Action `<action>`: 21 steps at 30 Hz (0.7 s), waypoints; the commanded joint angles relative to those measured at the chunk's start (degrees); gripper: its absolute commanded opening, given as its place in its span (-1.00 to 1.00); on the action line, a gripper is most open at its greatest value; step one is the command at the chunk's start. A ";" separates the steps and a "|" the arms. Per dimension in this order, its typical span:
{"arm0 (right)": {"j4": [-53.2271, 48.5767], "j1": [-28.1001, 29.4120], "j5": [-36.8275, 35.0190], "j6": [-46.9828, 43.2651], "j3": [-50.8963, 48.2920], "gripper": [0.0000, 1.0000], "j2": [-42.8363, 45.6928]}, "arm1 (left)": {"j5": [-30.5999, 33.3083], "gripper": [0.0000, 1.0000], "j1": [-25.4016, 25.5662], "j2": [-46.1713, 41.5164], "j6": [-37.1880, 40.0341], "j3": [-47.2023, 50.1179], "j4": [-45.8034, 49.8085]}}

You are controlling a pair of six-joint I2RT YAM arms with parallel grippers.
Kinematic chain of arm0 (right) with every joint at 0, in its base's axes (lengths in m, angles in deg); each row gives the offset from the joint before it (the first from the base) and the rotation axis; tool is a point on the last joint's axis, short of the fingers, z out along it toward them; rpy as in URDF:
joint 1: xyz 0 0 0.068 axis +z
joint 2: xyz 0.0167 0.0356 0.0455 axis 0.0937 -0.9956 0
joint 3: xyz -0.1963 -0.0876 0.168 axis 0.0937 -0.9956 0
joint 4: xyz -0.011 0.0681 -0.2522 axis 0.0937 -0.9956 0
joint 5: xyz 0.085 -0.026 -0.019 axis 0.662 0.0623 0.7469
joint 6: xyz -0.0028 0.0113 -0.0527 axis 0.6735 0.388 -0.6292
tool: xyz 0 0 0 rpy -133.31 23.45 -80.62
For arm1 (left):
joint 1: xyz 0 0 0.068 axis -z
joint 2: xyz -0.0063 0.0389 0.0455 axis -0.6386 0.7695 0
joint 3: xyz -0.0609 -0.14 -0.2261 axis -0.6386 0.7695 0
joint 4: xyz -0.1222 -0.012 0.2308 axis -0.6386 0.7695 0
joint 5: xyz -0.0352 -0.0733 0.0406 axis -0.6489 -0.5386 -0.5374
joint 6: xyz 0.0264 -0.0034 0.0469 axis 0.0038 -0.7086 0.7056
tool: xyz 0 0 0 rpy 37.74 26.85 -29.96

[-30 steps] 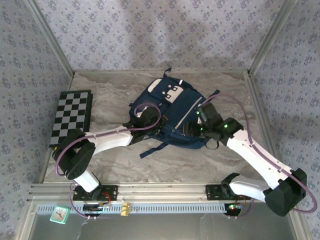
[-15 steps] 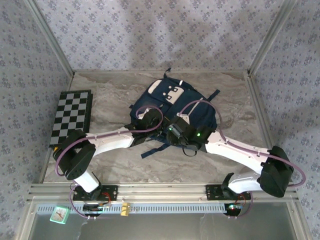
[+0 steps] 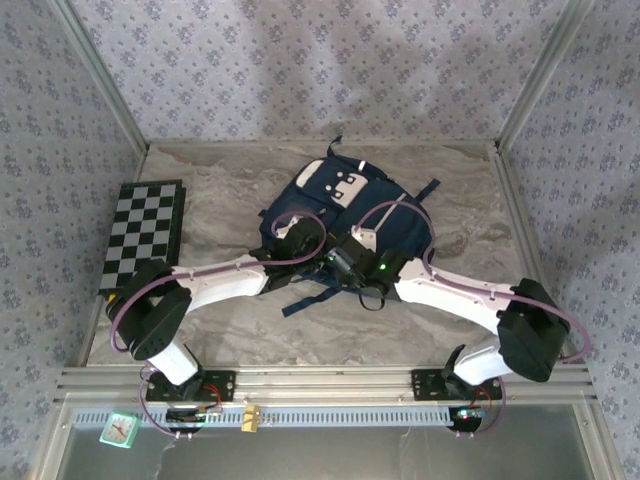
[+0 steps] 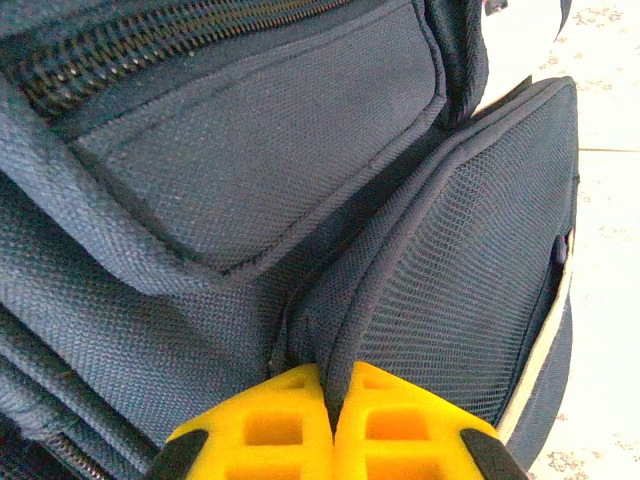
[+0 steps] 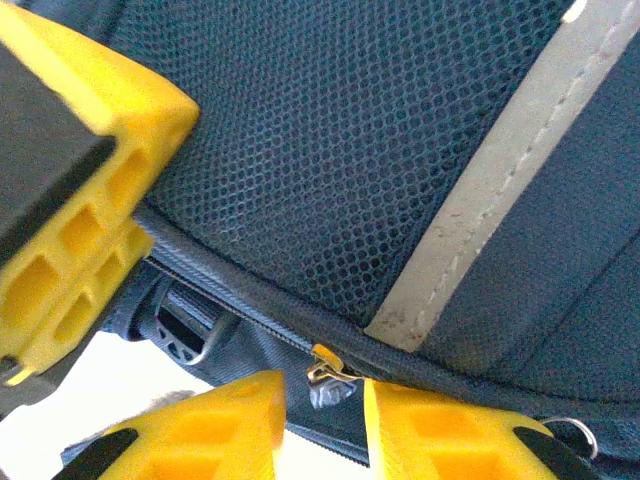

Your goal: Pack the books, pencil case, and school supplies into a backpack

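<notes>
Where the backpack lies: the navy backpack [image 3: 395, 225] lies flat at mid-bench, with its white patch [image 3: 340, 183] at the far end.
Bench: grey marbled bench [image 3: 220, 180]; the backpack rests on it, and a dark strap [image 3: 300, 300] trails onto the near surface.
Board: a black-and-white checkered board [image 3: 143, 232] lies at the bench's left edge, well apart from the backpack.
Left tool: the left tool [image 4: 332, 400] is at the backpack's near-left side [image 3: 290, 240]. Its 2 yellow fingers [image 4: 270, 430] are pressed together, pinching a raised fold of navy fabric that runs down between them.
Left wrist view: a mesh panel [image 4: 460, 290] lies right of the fold, a plain pocket flap left of it, and zip teeth [image 4: 150, 40] run along the top.
Right tool: the right tool [image 5: 325, 400] is at the backpack's near edge [image 3: 340, 262], just beside the left tool. Its 2 fingers stand slightly spread with a narrow gap.
Zip pull: a small metal zip pull [image 5: 322, 375] sits in that gap on the zip line. I cannot tell whether the fingers touch it.
Right wrist view: dark mesh [image 5: 330, 150] lies above the zip, crossed by a pale grey stripe [image 5: 500, 170].
</notes>
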 commanded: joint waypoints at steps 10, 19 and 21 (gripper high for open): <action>0.35 0.67 -11.73 1.63 3.32 -0.49 -4.65 | -1.60 -1.00 1.49 -4.35 0.17 -1.12 -2.28; -0.96 0.25 -11.09 -2.49 4.14 -0.55 -7.01 | -1.01 -1.00 1.54 -5.20 0.91 -0.96 -2.18; -1.65 0.41 -11.68 -3.57 5.35 -0.59 -8.12 | -0.98 -1.00 1.47 -5.24 1.33 -1.12 -2.03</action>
